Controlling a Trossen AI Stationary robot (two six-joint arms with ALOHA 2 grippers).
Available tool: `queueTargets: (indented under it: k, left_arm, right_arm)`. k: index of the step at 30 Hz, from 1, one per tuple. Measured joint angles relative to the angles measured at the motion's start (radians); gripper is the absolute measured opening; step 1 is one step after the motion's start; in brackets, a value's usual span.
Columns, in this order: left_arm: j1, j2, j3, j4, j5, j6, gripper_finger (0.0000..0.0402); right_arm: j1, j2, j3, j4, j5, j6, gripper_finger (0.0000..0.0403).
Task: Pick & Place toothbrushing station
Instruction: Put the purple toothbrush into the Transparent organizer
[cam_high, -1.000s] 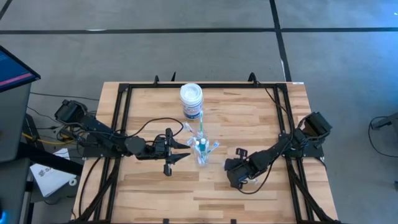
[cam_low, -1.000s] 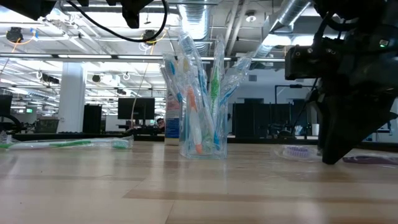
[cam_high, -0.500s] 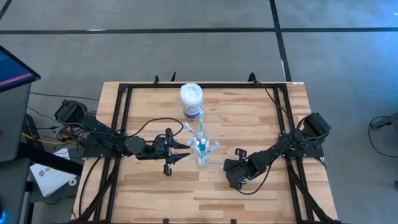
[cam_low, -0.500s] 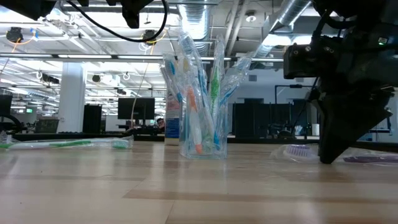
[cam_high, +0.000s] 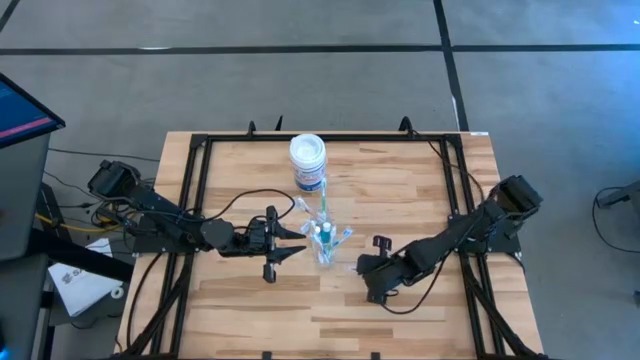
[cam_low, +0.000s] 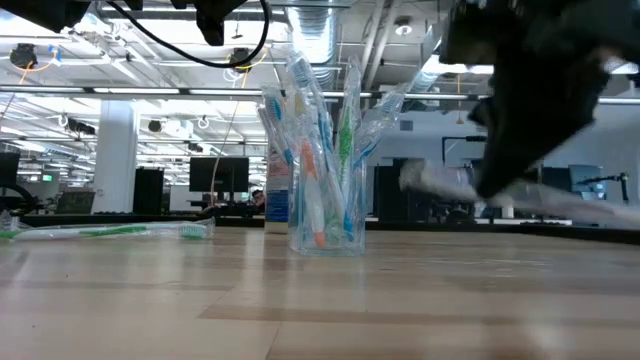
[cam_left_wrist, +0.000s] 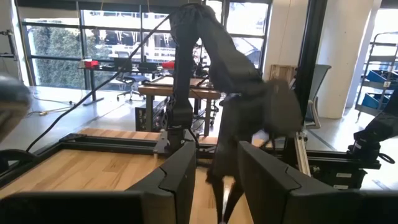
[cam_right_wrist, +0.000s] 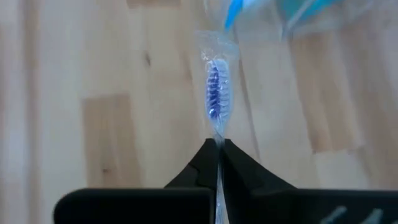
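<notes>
**Right gripper holds a wrapped toothbrush above the table**

The right gripper (cam_right_wrist: 217, 144) has its two dark fingers pressed together on a slim toothbrush in a clear plastic wrapper (cam_right_wrist: 217, 94). The blue bristle head sticks out in front of the fingertips. In the low view this wrapped toothbrush (cam_low: 440, 181) is blurred and hangs in the air, above the wooden table (cam_low: 320, 300), not touching it. From above, the right gripper (cam_high: 371, 280) is just to the right of the cup and near the front half of the table (cam_high: 400, 190).

The small clear plastic cup (cam_low: 326, 215) stands upright near the middle of the table. It is full of slim blue, green and white toothbrushes (cam_low: 330, 130), which lean outward at different angles. In the high view the cup (cam_high: 323, 243) is between the two grippers.

The left gripper (cam_high: 297, 241) is just to the left of the cup, with its fingers (cam_left_wrist: 180, 174) standing apart and nothing between them.

A white round jar with a blue label (cam_high: 308, 162) stands behind the cup, nearer the back edge. One green and white toothbrush (cam_low: 110, 231) lies flat on the table, well apart from the cup.
</notes>
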Motion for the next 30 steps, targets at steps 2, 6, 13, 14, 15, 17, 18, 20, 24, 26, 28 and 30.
queueTargets:
  k: [2,6,13,14,15,17,18,20,24,26,28,30]
  left_arm:
    - [0.0,0.0,0.0,0.0,0.0,0.0,0.0113]
    - [0.0,0.0,0.0,0.0,0.0,0.0,0.0113]
    - [0.0,0.0,0.0,0.0,0.0,0.0,0.0113]
    - [0.0,0.0,0.0,0.0,0.0,0.0,0.0113]
    - [0.0,0.0,0.0,0.0,0.0,0.0,0.0113]
    - [0.0,0.0,0.0,0.0,0.0,0.0,0.0113]
    - [0.0,0.0,0.0,0.0,0.0,0.0,0.0113]
    - [0.0,0.0,0.0,0.0,0.001,0.0,0.0113]
    - [0.0,0.0,0.0,0.001,0.001,0.0,0.0113]
    - [0.0,0.0,0.0,0.001,0.011,0.0,0.0113]
    - [0.0,0.0,0.0,0.003,0.034,0.003,0.0113]
    - [0.0,0.0,0.0,0.004,0.05,0.004,0.0113]
  right_arm:
    - [0.009,-0.038,0.0,0.003,0.034,-0.012,0.0]
    - [0.03,-0.109,0.0,0.036,0.117,-0.046,0.0]
    - [0.051,-0.186,0.001,0.157,0.19,-0.161,0.0002]
    - [0.051,-0.193,0.001,0.171,0.195,-0.179,0.0002]
    - [0.051,-0.198,0.001,0.185,0.198,-0.194,0.0002]
    - [0.047,-0.207,0.001,0.213,0.203,-0.223,0.0002]
    - [0.045,-0.211,0.001,0.226,0.203,-0.235,0.0002]
    - [0.039,-0.213,0.001,0.258,0.203,-0.26,0.0002]
    - [0.03,-0.213,0.001,0.325,0.203,-0.317,0.0001]
    - [0.023,-0.213,0.001,0.36,0.202,-0.345,0.0001]
    - [0.017,-0.213,0.001,0.402,0.202,-0.377,0.0001]
    - [0.01,-0.213,0.001,0.449,0.199,-0.413,0.0001]
